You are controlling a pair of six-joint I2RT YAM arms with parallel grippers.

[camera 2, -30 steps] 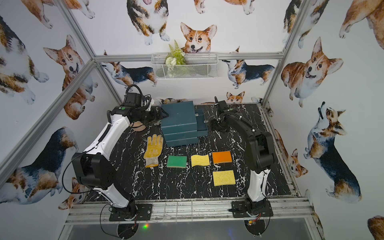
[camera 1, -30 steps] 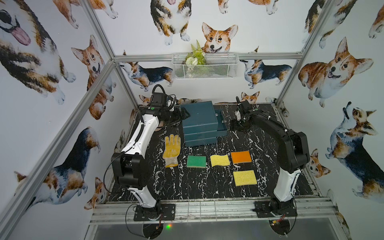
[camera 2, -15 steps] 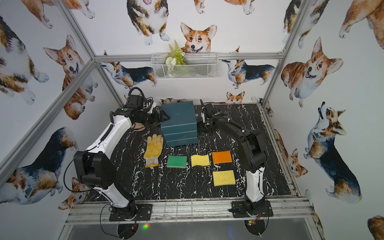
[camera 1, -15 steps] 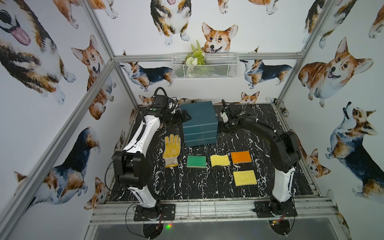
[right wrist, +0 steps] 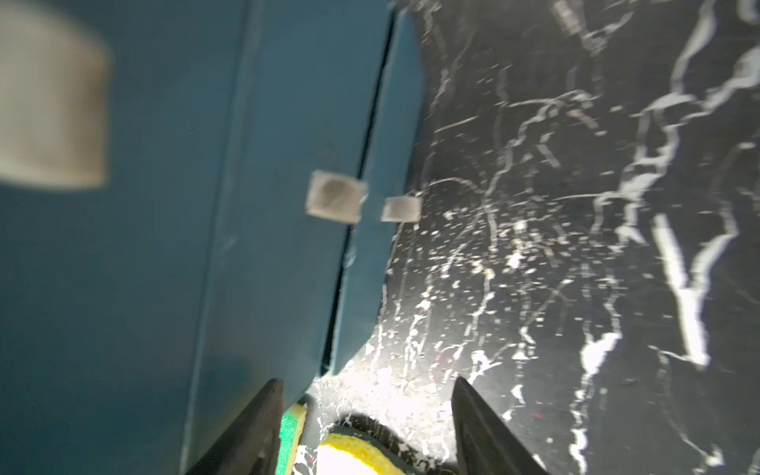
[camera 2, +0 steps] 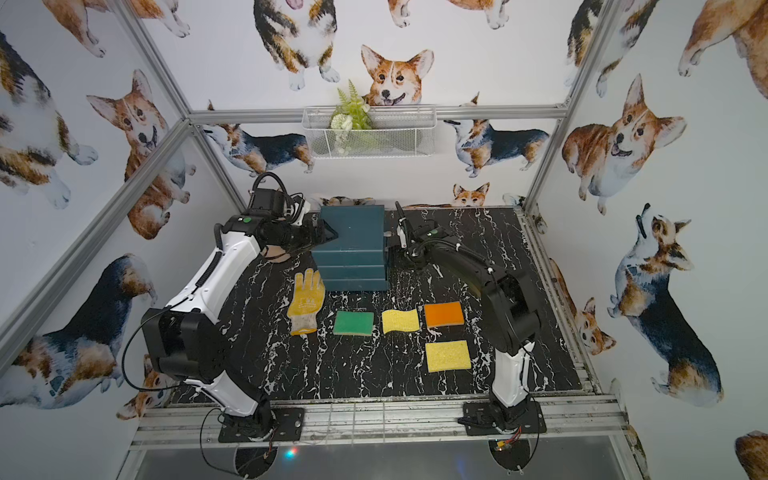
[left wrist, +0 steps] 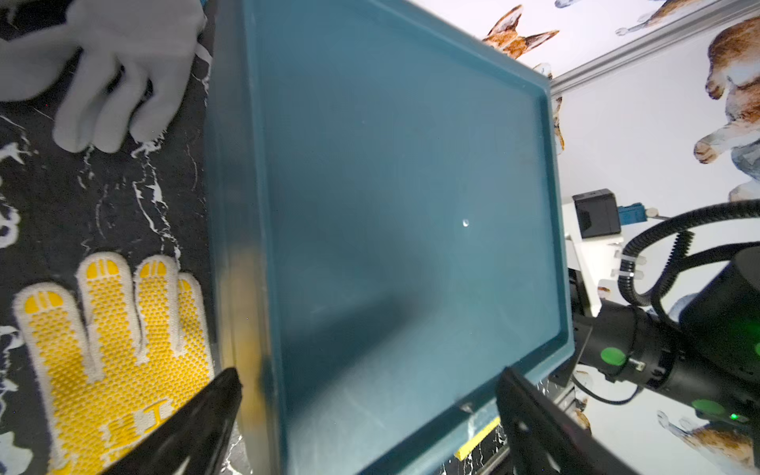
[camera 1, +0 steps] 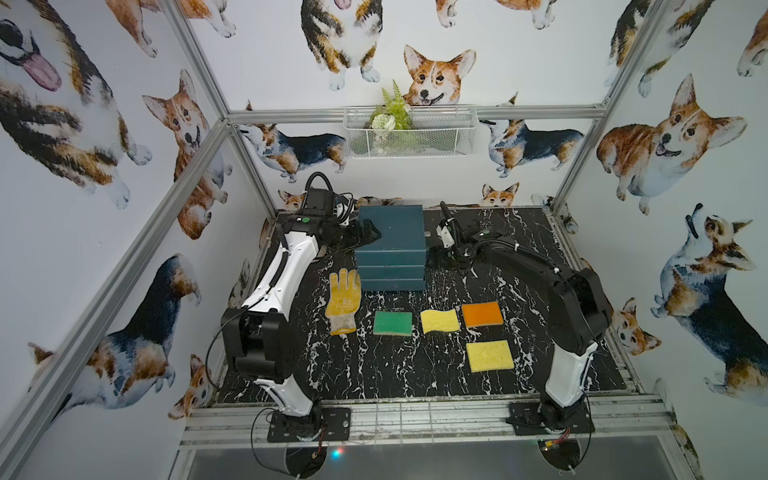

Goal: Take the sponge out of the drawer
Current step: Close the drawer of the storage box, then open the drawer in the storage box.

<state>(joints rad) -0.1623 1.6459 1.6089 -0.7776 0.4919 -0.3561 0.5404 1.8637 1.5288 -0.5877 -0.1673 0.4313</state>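
Observation:
A teal drawer cabinet [camera 1: 391, 245] [camera 2: 351, 249] stands at the back middle of the table, all three drawers pushed in, so their insides are hidden. Several sponges lie in front of it: green [camera 1: 392, 323], wavy yellow [camera 1: 439, 321], orange [camera 1: 482, 313] and yellow [camera 1: 489, 356]. My left gripper [camera 1: 370, 233] [left wrist: 369, 376] is open, its fingers straddling the cabinet's top at the left side. My right gripper [camera 1: 432, 259] [right wrist: 367, 384] hangs low by the cabinet's right face, open, with only table between its fingers. Pale pull tabs [right wrist: 335, 201] show on the drawer fronts.
A yellow glove [camera 1: 343, 301] lies left of the cabinet's front, and a white glove [left wrist: 115, 61] lies behind it by the left arm. A wire basket [camera 1: 409, 133] with a plant hangs on the back wall. Metal frame posts bound the black marble table [camera 1: 415, 374].
A second ago drawers stuck out of the cabinet's right side; they are now pushed in. My right gripper moved left to the cabinet and narrowed a little. The left arm barely moved.

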